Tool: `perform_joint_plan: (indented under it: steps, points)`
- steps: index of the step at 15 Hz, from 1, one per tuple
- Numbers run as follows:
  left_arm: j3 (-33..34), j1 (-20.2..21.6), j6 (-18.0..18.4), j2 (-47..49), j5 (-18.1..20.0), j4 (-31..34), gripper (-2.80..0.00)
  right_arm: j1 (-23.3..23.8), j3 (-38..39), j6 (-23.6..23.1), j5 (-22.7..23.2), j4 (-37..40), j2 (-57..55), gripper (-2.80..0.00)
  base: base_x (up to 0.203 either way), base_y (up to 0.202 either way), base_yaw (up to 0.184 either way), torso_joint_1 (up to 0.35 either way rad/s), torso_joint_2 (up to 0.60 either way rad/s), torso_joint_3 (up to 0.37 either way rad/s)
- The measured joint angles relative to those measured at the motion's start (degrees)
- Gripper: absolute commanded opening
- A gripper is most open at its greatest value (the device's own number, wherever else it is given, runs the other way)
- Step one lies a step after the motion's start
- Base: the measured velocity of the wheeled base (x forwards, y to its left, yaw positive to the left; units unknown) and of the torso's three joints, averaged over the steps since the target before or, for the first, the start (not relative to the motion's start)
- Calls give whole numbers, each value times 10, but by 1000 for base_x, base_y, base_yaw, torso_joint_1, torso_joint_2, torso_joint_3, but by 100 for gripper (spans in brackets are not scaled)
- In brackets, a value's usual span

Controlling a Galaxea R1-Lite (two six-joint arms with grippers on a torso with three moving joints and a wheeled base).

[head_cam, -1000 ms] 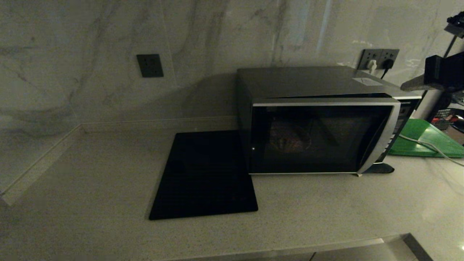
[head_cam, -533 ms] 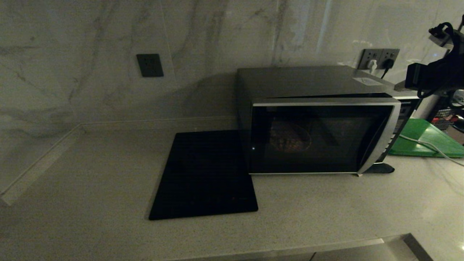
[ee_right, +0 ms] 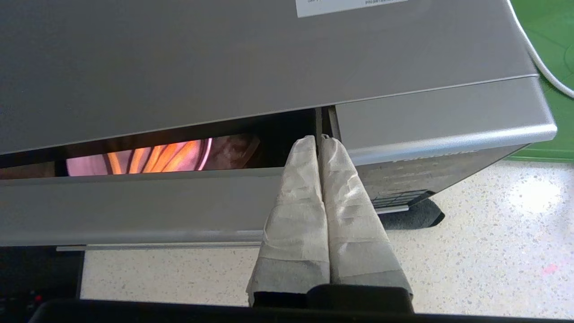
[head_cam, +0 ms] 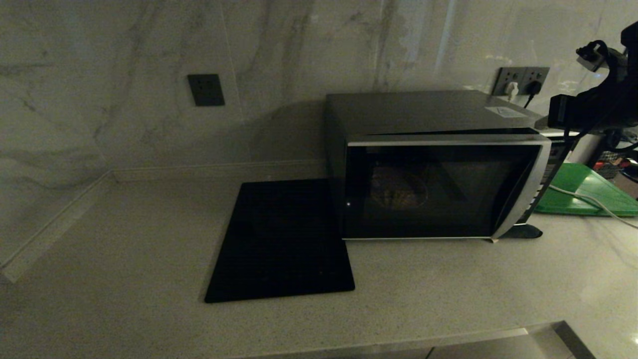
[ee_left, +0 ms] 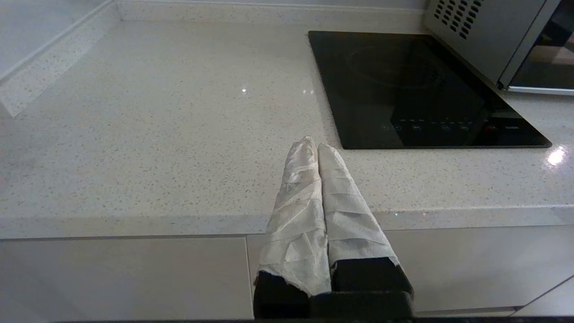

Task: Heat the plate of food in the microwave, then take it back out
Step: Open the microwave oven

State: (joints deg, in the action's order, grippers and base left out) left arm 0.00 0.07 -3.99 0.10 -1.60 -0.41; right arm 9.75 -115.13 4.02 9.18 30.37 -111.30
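The silver-grey microwave (head_cam: pixel 423 112) stands on the counter at the right, its dark glass door (head_cam: pixel 438 192) ajar by a narrow gap on the handle (head_cam: pixel 523 194) side. The lavender plate of food (ee_right: pixel 148 157), with orange sticks on it, shows through that gap and dimly behind the glass (head_cam: pixel 398 192). My right gripper (ee_right: pixel 317 138) is shut and empty. It hangs over the microwave's top (ee_right: pixel 224 54), tips at the gap beside the button panel (ee_right: pixel 403 197). My left gripper (ee_left: pixel 314 143) is shut and empty, parked before the counter's front edge.
A flat black cooktop (head_cam: pixel 284 239) lies left of the microwave. A green board (head_cam: pixel 588 192) with a white cable (head_cam: pixel 593 202) across it lies to the right. Wall sockets (head_cam: pixel 521 80) sit behind. My right arm (head_cam: pixel 593 107) is at the upper right.
My right arm has moved left towards the microwave's top right corner. The door gap looks the same and the left arm has not moved.
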Motion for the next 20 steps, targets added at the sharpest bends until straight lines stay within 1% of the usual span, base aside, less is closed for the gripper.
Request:
perform_joint_plan:
  steps: [7, 12, 15, 20]
  points:
    - [0, 0, 0, 0, 0, 0, -280, -1, 1, 1, 0, 18, -5, -280, 0, 0, 0, 0, 0, 0]
    - [0, 0, 0, 0, 0, 0, -280, -18, 2, 9, 0, 84, 12, -280, 0, 0, 0, 0, 0, 0]
    - [0, 0, 0, 0, 0, 0, -280, -28, 3, 31, 2, 130, 31, -280, 0, 0, 0, 0, 0, 0]
    - [0, 0, 0, 0, 0, 0, -280, -34, 3, 39, 25, 195, 69, -280, 0, 0, 0, 0, 0, 0]
